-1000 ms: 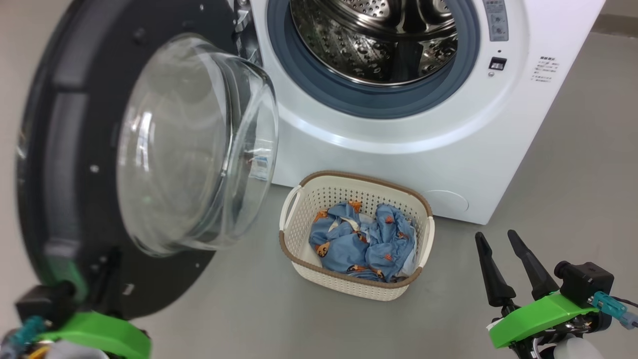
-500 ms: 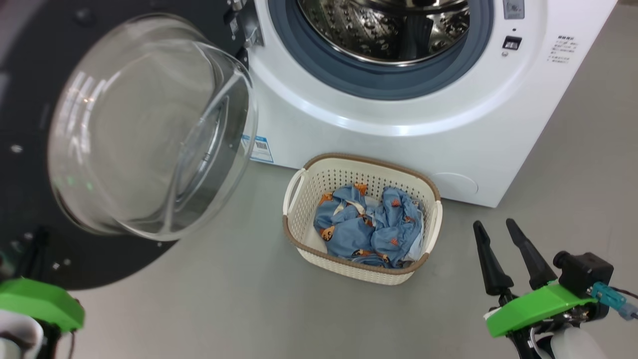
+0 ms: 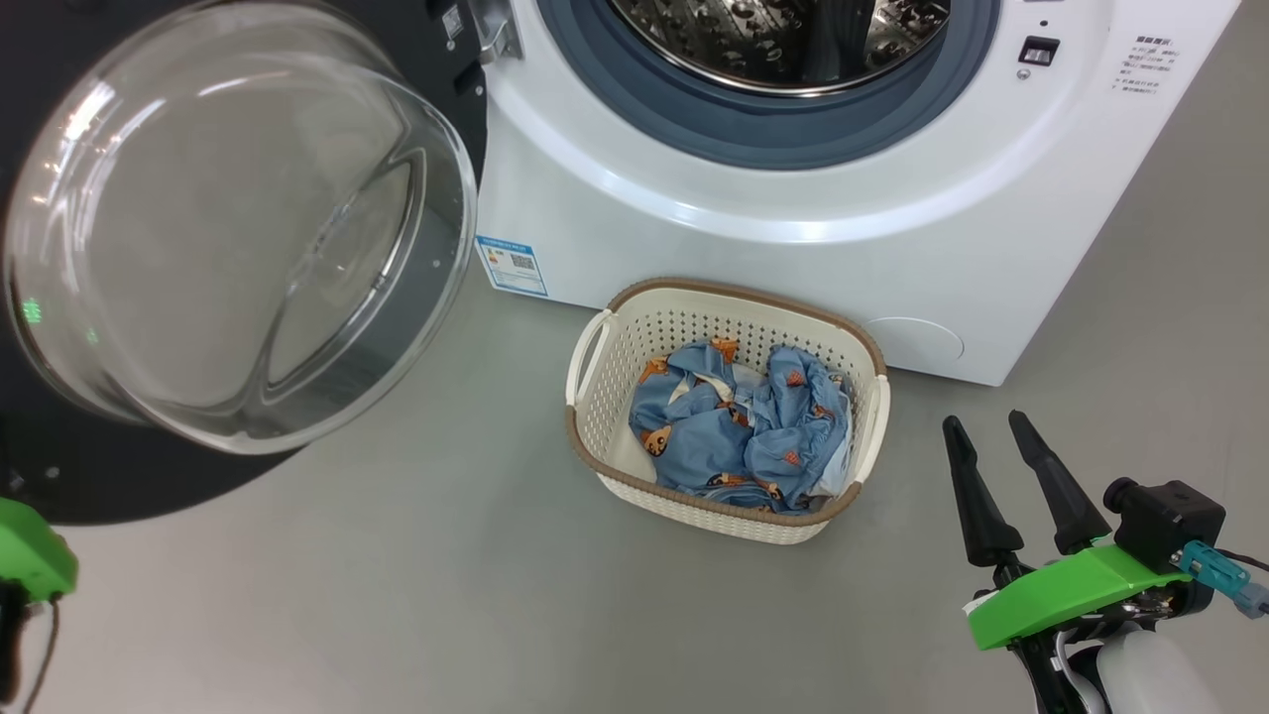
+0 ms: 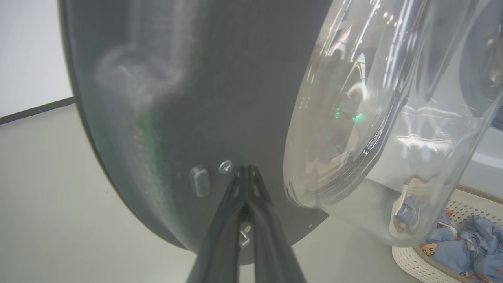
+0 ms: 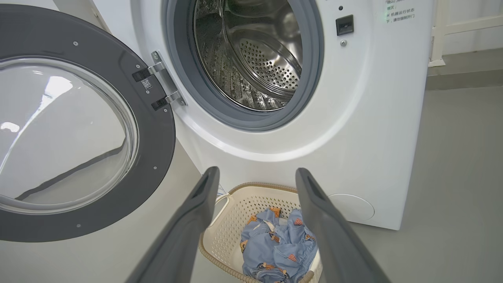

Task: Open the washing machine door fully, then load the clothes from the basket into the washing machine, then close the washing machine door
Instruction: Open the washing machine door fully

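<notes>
The door (image 3: 238, 228) stands swung wide on its hinge (image 5: 165, 80), glass bowl bulging toward the robot. The left gripper (image 4: 246, 171) is closed on nothing, its two fingers pressed together with the tips against the door's dark inner rim, just right of a screw (image 4: 226, 166) and a small oblong lug (image 4: 199, 181); the bowl hangs just to the right of the tips. The right gripper (image 3: 983, 419) is spread wide and empty above the floor (image 3: 446, 575). The basket (image 3: 684, 332) sits ahead of it and to its left, well apart from the tips, with the clothes (image 3: 739, 436) crumpled inside. Beyond the basket stands the washer (image 3: 793, 248), its drum (image 5: 251, 59) bare straight ahead of the right fingers (image 5: 196, 212)
</notes>
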### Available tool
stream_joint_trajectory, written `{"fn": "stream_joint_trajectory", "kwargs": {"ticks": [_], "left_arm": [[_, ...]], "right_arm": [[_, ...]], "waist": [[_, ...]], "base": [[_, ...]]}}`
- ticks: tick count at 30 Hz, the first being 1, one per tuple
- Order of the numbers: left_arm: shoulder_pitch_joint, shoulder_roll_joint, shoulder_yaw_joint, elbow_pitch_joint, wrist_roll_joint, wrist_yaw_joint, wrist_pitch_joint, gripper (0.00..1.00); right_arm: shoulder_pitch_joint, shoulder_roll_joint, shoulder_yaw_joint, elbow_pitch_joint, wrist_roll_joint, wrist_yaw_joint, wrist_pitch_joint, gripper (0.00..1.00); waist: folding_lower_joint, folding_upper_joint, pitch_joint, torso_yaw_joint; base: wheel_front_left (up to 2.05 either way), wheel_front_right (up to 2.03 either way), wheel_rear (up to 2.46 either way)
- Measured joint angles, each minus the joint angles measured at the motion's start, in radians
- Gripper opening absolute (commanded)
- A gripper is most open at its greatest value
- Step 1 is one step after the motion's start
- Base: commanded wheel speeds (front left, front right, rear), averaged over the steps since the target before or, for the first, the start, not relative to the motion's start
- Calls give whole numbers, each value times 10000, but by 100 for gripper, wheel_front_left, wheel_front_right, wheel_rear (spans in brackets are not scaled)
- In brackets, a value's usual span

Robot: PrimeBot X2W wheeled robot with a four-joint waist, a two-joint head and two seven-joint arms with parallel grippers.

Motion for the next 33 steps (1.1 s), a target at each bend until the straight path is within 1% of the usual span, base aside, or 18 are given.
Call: {"fn": "stream_joint_trajectory", "kwargs": {"ticks": [6,9,10,14,17,27,33], "left_arm": [[-627,113,-100,926,84,-173,-192,0],[-831,119,-178,1264,102,-180,-313,0],[-951,119,-228,1469,107,-257,-387,0],[-1084,105,-366,1756,174,-339,-527,0],[-1155,104,-445,1919,176,-353,-587,0],[-1200,105,-546,2299,173,-602,-894,0],[-1105,44,-593,2109,140,-690,-1202,0]], "right_arm": [[-78,-2,27,23,0,0,0,100],[-179,-13,35,50,0,0,0,100],[-199,-25,35,65,0,0,0,100],[-198,-27,38,102,2,0,0,100],[-198,-23,50,121,2,0,0,100],[-192,-6,65,128,6,0,0,100],[-176,33,54,138,19,0,0,100]], "waist": [[0,0,124,-10],[0,0,135,-22],[0,0,111,-23],[0,0,27,-17],[0,0,-54,-17],[0,0,-251,-60],[0,0,-452,-66]], "base": [[0,0,0],[0,0,0],[0,0,0],[0,0,0],[0,0,0],[0,0,0],[0,0,0]]}}
